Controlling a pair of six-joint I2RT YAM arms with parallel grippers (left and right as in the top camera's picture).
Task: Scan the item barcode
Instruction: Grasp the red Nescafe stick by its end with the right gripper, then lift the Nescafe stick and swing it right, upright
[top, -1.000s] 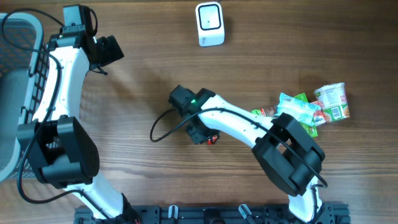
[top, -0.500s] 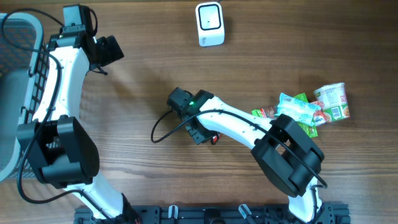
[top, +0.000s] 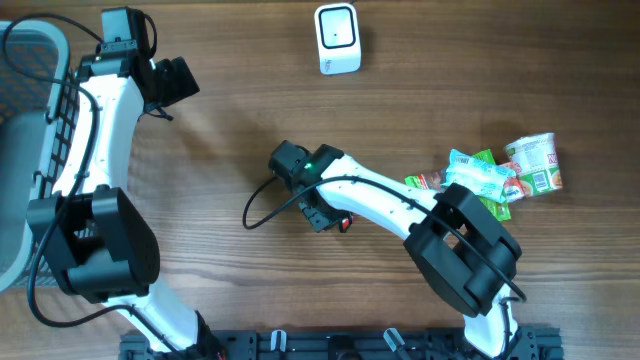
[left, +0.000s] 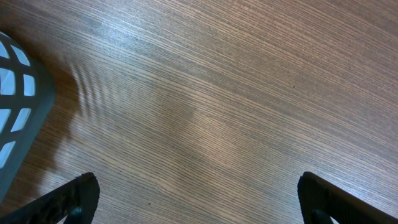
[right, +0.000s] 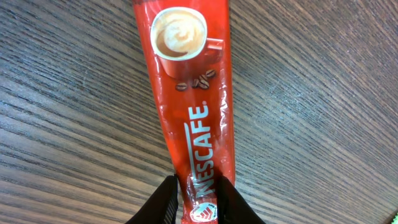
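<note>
Right gripper (right: 198, 202) was found part open at the near end of the sachet (right: 189, 93), one finger at each edge. The sachet, red with a coffee cup printed at its far end, lay lengthwise on the table (top: 220, 160) near its middle, well apart from the scanner (top: 337, 38) at the far edge. Left gripper (left: 199, 202) stood wide open over bare wood beside the basket (left: 15, 130), holding nothing. Other packets (top: 500, 175) lay piled at the right.
</note>
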